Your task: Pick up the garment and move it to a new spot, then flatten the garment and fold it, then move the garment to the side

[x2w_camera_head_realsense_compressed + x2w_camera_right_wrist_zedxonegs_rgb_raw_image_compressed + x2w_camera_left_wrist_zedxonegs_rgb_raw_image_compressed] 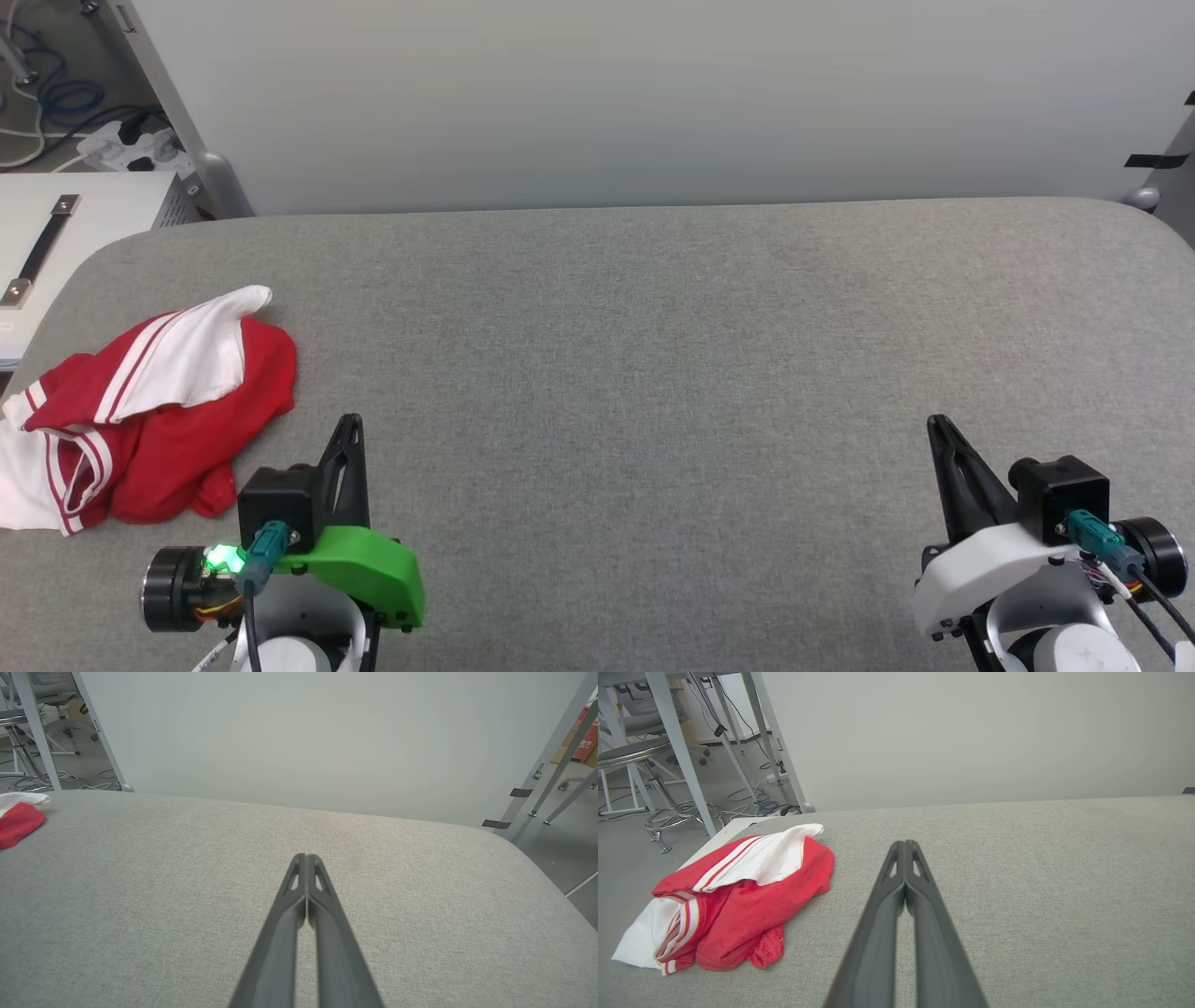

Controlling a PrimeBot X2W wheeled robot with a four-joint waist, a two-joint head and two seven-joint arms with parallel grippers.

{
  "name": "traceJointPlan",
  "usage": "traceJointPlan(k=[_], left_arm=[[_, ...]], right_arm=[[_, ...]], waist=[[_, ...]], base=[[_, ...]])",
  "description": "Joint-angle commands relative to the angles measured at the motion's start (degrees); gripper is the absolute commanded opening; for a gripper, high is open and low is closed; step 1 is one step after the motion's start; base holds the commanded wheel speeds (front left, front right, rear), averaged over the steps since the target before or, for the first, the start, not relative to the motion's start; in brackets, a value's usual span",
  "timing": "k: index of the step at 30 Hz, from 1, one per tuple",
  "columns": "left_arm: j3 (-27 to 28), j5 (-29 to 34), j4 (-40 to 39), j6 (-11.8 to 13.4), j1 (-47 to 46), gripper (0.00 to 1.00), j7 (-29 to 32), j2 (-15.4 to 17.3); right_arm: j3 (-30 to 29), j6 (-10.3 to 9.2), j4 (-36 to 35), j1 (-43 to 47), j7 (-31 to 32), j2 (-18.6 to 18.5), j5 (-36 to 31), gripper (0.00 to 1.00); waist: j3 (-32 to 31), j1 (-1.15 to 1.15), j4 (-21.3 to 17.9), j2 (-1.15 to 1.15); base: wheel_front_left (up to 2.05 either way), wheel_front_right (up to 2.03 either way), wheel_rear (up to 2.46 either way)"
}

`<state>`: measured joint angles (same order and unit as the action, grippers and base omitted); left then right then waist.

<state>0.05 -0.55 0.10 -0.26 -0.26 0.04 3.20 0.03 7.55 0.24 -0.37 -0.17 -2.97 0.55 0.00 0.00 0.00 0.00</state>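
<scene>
The garment point(163, 411) lies crumpled in a heap at the left end of the grey table point(653, 373): red cloth with a white sleeve and red-white striped trim on top; its chest print is hidden. My left gripper point(350, 427) is shut and empty, just right of the heap and apart from it. In the left wrist view the garment point(738, 896) sits left of the closed left gripper point(905, 845). My right gripper point(936, 427) is shut and empty at the lower right, far from the heap. A red corner of the garment point(18, 819) shows at the right wrist view's left edge.
A pale wall point(653, 93) backs the table's far edge. A white box with a handle point(56, 243) stands off the table's left end, with cables and a power strip point(121, 145) behind it. Stools and table legs point(672, 807) stand on the floor beyond.
</scene>
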Motion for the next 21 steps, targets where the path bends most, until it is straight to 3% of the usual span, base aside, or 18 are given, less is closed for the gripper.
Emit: traceJointPlan(k=[1, 21], left_arm=[[0.0, 0.6, -0.1, 0.3, 0.3, 0.00, 0.0, -0.3], [0.0, 0.6, -0.1, 0.3, 0.3, 0.00, 0.0, -0.3]], right_arm=[[0.0, -0.06, -0.2, 0.4, 0.2, 0.1, -0.6, 0.00], [0.0, -0.06, -0.2, 0.4, 0.2, 0.1, -0.6, 0.00]], waist=[[0.0, 0.00, 0.0, 0.00], [0.0, 0.00, 0.0, 0.00]], base=[[0.00, 0.00, 0.00], [0.00, 0.00, 0.00]])
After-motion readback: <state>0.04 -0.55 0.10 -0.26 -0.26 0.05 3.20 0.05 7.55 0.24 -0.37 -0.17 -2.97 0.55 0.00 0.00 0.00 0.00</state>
